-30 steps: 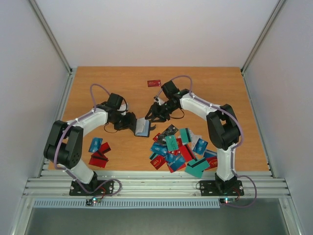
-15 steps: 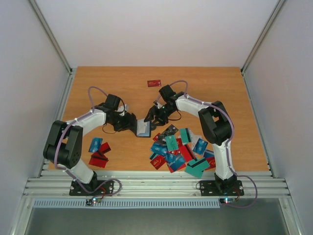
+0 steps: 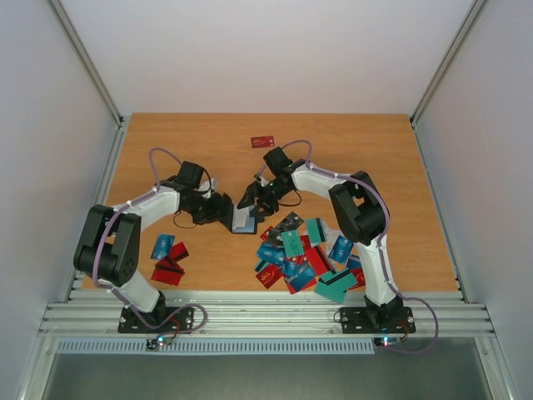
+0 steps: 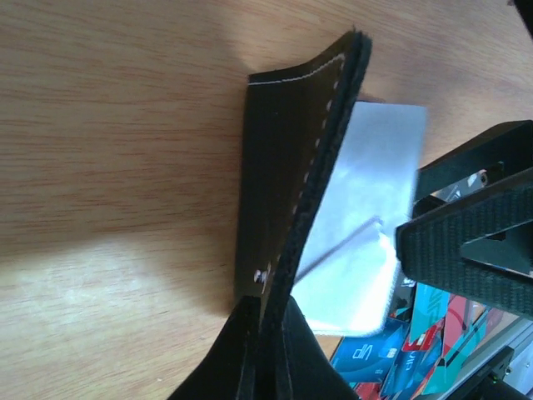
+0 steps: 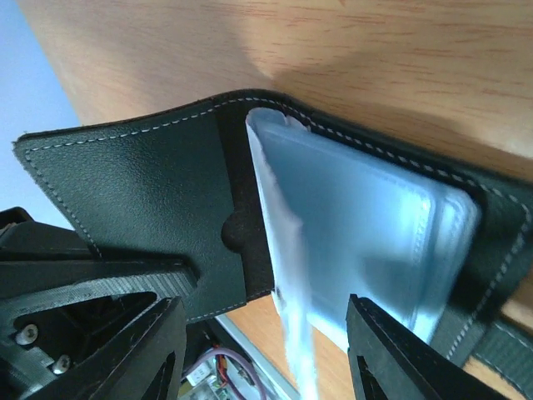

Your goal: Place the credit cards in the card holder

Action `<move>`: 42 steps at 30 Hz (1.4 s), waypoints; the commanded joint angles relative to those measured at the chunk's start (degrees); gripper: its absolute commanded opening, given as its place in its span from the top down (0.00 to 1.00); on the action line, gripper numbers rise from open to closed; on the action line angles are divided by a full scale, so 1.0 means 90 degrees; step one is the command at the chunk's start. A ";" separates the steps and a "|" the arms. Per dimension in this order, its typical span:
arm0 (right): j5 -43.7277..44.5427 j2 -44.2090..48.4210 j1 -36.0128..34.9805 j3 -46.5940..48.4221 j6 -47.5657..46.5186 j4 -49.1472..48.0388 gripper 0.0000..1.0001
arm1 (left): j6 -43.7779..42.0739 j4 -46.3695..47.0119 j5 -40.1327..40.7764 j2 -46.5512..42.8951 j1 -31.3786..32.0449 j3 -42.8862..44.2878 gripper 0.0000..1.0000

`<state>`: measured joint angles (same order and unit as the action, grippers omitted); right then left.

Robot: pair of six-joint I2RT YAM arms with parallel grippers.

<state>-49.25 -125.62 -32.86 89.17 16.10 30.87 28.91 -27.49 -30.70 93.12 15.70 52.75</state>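
Right gripper (image 3: 253,202), having closed in on the holder (image 3: 243,218) with empty jaws widening, now straddles its clear sleeves (image 5: 358,225) while the left gripper (image 3: 226,208) pinches the cover (image 4: 279,175); cards (image 3: 304,257), heaped alongside, probably go in next.

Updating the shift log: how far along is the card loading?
Done: the card holder is held open by the left pincer. In hand: the open right pincer straddles the clear sleeves, holding no card. Left: everything; the main heap of cards, the small group and the lone red card lie on the table.
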 commanded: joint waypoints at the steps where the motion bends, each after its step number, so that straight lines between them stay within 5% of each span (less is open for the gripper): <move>1: -0.0217 -0.0093 -0.0044 0.0259 0.0220 -0.0214 0.46 | -0.0134 -0.0033 -0.0074 0.0106 -0.0175 -0.0188 1.00; 22: -0.0752 -0.0841 -0.0377 0.0865 0.0819 -0.0874 0.45 | 0.0079 -0.0038 -0.0616 0.0550 -0.0540 -0.0465 0.95; 26: -0.0787 -0.1093 -0.0381 0.1077 0.0915 -0.0887 0.46 | -0.0052 -0.0420 -0.0423 0.0280 -0.0554 -0.0426 0.87; 34: -0.0657 -0.1374 -0.0380 0.1341 0.0829 -0.0535 0.46 | -0.0525 -0.2012 0.0604 -0.0837 -0.0573 0.0232 0.50; 38: -0.0546 -0.1441 -0.0377 0.1463 0.0706 -0.0257 0.46 | -0.0846 -0.2380 0.0934 -0.1613 -0.0573 0.0398 0.44; 42: -0.0514 -0.1425 -0.0375 0.1477 0.0646 -0.0158 0.46 | -0.1025 -0.1945 0.0261 -0.1908 -0.0479 0.0186 0.46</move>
<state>-54.78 -137.32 -36.01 101.12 23.00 26.41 22.90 -44.73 -25.41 77.49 10.92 55.29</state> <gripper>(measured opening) 0.539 0.558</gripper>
